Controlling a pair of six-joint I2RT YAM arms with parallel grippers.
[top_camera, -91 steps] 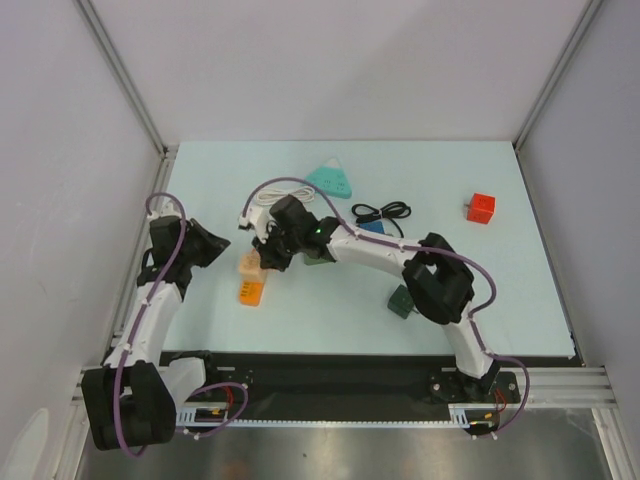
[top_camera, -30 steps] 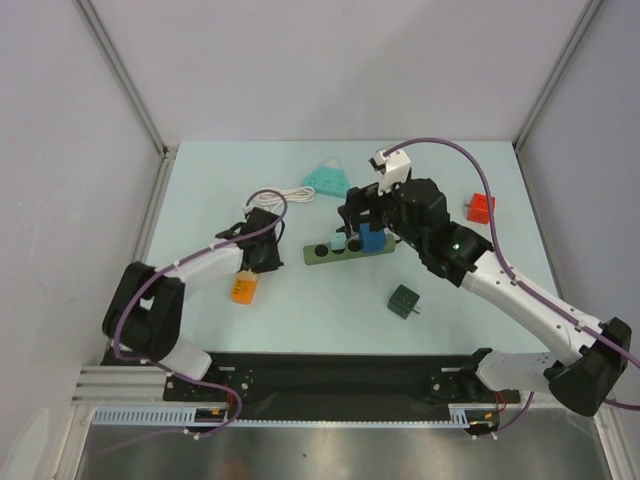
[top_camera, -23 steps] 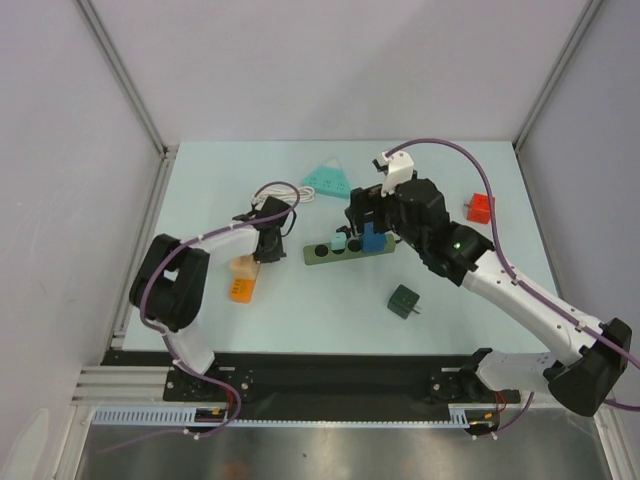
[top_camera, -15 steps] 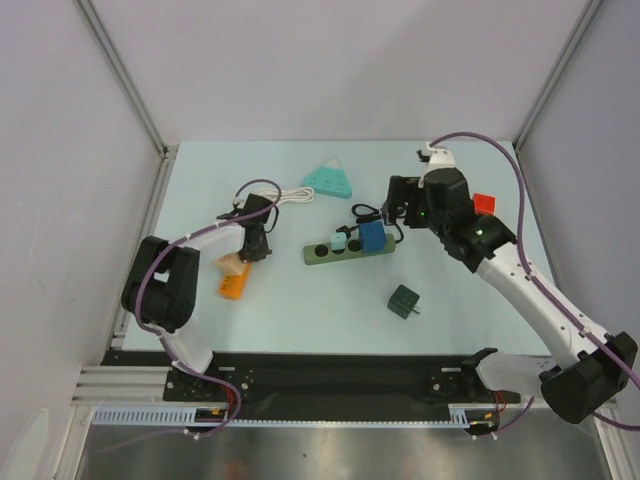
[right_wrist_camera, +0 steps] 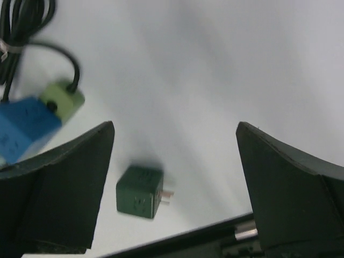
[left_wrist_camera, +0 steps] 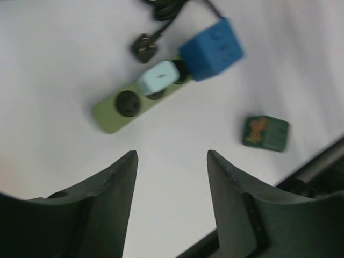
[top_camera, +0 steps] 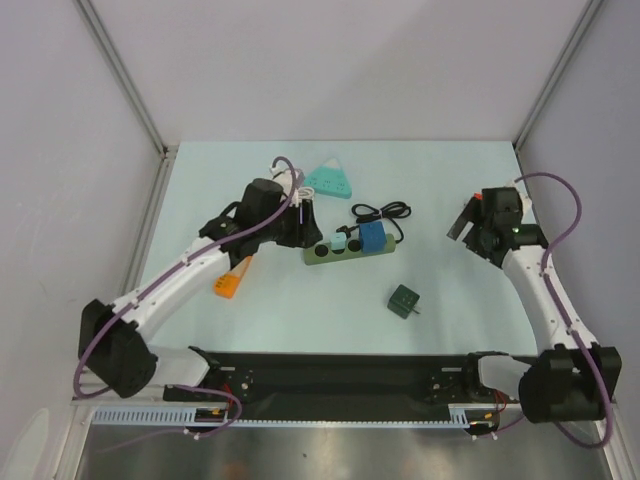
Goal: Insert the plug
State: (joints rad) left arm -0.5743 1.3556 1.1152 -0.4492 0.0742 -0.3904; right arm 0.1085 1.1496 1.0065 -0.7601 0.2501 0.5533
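Note:
The green power strip (top_camera: 345, 251) (left_wrist_camera: 129, 106) lies mid-table with a light cyan plug (top_camera: 339, 243) (left_wrist_camera: 158, 78) and a blue cube plug (top_camera: 372, 237) (left_wrist_camera: 210, 49) seated in it; one socket at its left end is bare. A dark green cube plug (top_camera: 404, 300) (left_wrist_camera: 265, 133) (right_wrist_camera: 140, 192) lies loose in front, prongs pointing right. My left gripper (top_camera: 306, 222) (left_wrist_camera: 172, 156) hovers open and empty over the strip's left end. At the right, far from the strip, my right gripper (top_camera: 462, 222) (right_wrist_camera: 174, 126) stands wide open and empty.
An orange plug (top_camera: 228, 281) lies left of the strip. A teal triangular strip (top_camera: 330, 179) and a white cable (top_camera: 290, 178) sit at the back. The strip's coiled black cable (top_camera: 383, 212) (right_wrist_camera: 21, 16) lies behind the blue cube. Cage posts frame the table.
The left gripper left the orange plug area, swung right over the strip's left end and opened. The right arm pulled back from the strip to the far right and opened.

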